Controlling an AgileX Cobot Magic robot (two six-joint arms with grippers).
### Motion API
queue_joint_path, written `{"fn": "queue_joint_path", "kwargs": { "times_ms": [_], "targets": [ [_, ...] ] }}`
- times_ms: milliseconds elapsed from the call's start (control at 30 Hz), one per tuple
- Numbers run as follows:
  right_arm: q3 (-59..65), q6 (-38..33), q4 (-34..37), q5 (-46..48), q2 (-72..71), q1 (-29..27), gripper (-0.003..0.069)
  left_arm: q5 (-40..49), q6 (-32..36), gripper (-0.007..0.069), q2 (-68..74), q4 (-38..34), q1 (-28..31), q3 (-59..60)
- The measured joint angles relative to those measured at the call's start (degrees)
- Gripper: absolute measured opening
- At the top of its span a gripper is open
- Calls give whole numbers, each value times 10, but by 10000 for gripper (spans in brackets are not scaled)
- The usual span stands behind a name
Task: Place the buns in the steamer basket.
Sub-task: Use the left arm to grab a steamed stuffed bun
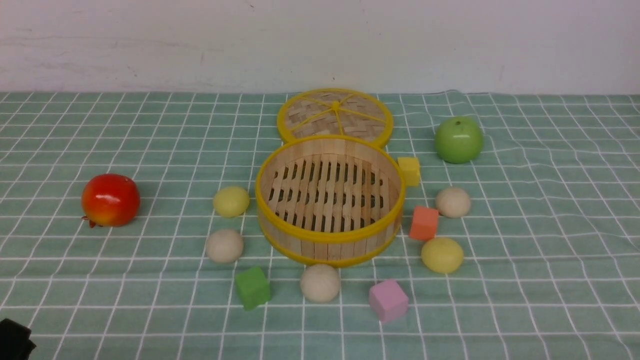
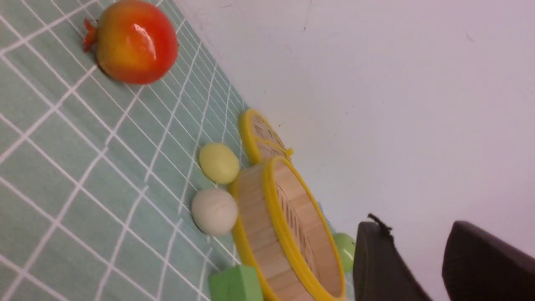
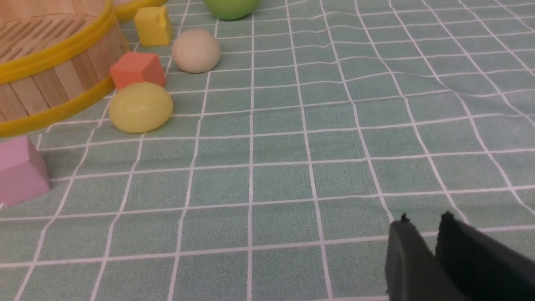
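Steamer basket (image 1: 330,247) stood upright with its mouth up. It was round, so no long axis. It had yellow rims, a pale wooden-slat wall and a slatted bottom. It sat ahead of both grippers, off to the right of the left gripper (image 2: 416,234) and to the left of the right gripper (image 3: 424,221).

All five buns were smooth domes on the checked cloth (image 1: 550,250), outside the basket. The left yellow bun (image 1: 231,201) and left beige bun (image 1: 224,245) were on the left gripper's side. The right yellow bun (image 1: 442,255) and right beige bun (image 1: 453,202) were on the right gripper's side. The front beige bun (image 1: 320,283) was just beside the basket's near wall.

Left gripper's jaws were well apart and empty. Right gripper's jaws were a narrow slit apart and held nothing.
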Motion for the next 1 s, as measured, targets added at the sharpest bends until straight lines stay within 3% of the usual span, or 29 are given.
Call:
{"fn": "queue_joint_path", "kwargs": {
  "times_ms": [200,333,400,500,700,900,1000],
  "targets": [
    [0,0,0,0,0,0,113,182,97,-10,68,40,0,-166],
    [0,0,0,0,0,0,113,304,138,-14,180,79,0,-254],
    [0,0,0,0,0,0,113,406,169,-14,301,118,0,-321],
    [0,0,0,0,0,0,113,469,209,-14,421,149,0,-368],
    [0,0,0,0,0,0,113,484,259,-14,618,164,-10,-433],
    [0,0,0,0,0,0,113,467,263,-14,724,197,-125,-515],
    [0,0,0,0,0,0,113,451,240,-14,774,226,-133,-563]
  ]
}}
